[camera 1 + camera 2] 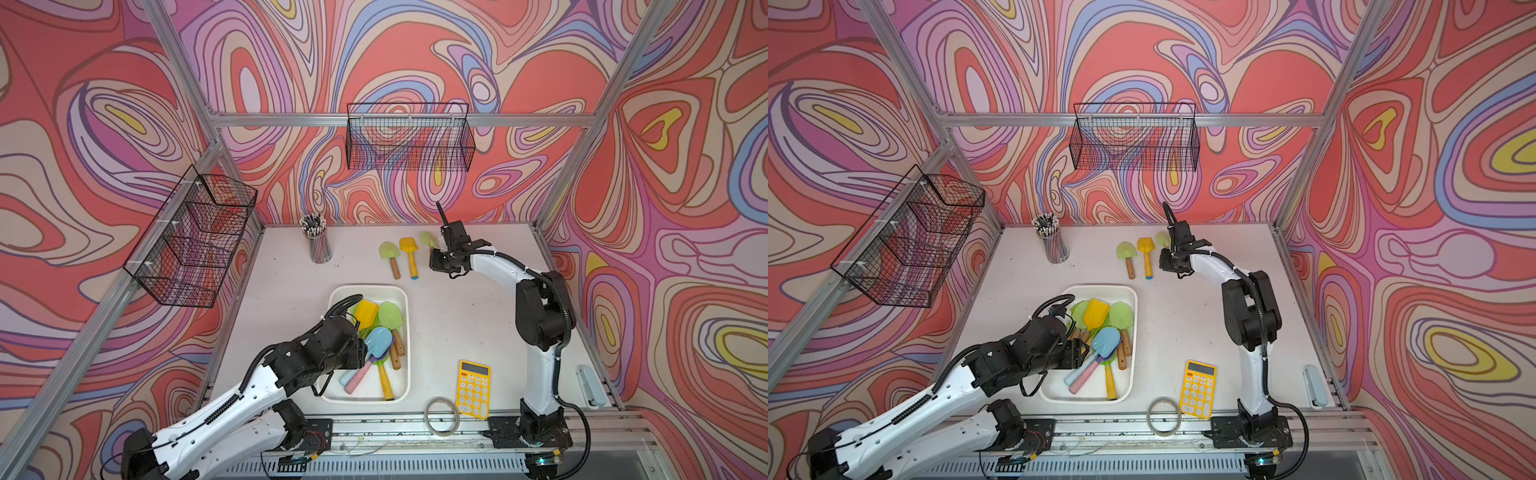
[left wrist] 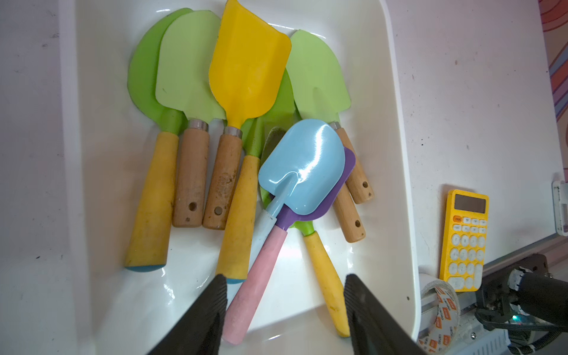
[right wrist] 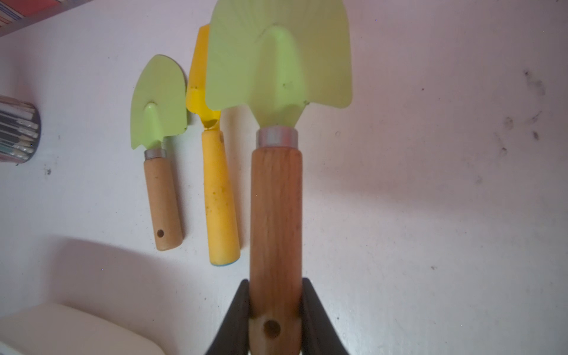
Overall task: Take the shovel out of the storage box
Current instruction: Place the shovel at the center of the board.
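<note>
Student: Tool at left, state?

Tutor: Left tool (image 2: 285, 278) hangs open above the storage box (image 1: 370, 287), jaws apart with the pink handle of the purple shovel (image 2: 262, 273) between them; the blue shovel (image 2: 302, 166) lies across it atop the heap in the box.

Student: Farther right?

Tutor: Pale green shovel (image 1: 388, 250) and yellow shovel (image 1: 408, 246) lie on the table (image 1: 457, 316) beyond the box; just beside them the right tool (image 3: 275, 282) clamps the wooden handle of a third shovel (image 3: 276, 61), also pale green.
</note>
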### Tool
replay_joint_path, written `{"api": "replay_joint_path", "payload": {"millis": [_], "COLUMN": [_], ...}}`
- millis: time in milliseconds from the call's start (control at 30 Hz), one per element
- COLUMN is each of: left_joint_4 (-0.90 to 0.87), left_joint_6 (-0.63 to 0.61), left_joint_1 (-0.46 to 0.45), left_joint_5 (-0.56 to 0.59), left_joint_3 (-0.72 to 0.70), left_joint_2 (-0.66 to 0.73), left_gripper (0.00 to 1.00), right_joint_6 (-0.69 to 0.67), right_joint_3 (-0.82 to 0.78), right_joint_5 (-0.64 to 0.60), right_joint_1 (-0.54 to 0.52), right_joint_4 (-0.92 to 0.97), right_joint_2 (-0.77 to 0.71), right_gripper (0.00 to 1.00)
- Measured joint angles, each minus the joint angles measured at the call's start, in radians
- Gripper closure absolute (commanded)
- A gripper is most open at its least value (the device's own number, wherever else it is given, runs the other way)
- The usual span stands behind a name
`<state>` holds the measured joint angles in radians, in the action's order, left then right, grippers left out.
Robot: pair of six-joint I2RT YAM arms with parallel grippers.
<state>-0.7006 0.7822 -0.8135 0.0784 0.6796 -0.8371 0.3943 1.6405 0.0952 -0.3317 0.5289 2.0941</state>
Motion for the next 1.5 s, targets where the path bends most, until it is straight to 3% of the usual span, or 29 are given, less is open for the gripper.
{"api": "replay_joint_path", "payload": {"millis": [433, 1000, 1500], "left_joint_4": [-0.025, -0.026, -0.043], "left_joint_6": [0.031, 0.041, 0.036], "left_joint_1": [-0.032, -0.044, -0.057], "left_joint_5": [0.026, 0.046, 0.046], "left_joint_3": [-0.027, -0.043, -0.06], "left_joint_2": [0.01, 0.015, 0.0], "left_gripper": [0.36, 0.36, 0.35], "right_joint_6": [-0.04, -0.057, -0.06], "right_joint_3": [0.157, 0.226, 0.225], "right_joint_5": [-0.051, -0.061, -0.073], "right_joint_1": [0.011, 0.012, 0.006], "right_joint_4": [0.065, 0.093, 0.109], "right_joint_2": [0.153, 0.22, 0.235], "right_gripper": [0.78, 0.77, 0.66]}}
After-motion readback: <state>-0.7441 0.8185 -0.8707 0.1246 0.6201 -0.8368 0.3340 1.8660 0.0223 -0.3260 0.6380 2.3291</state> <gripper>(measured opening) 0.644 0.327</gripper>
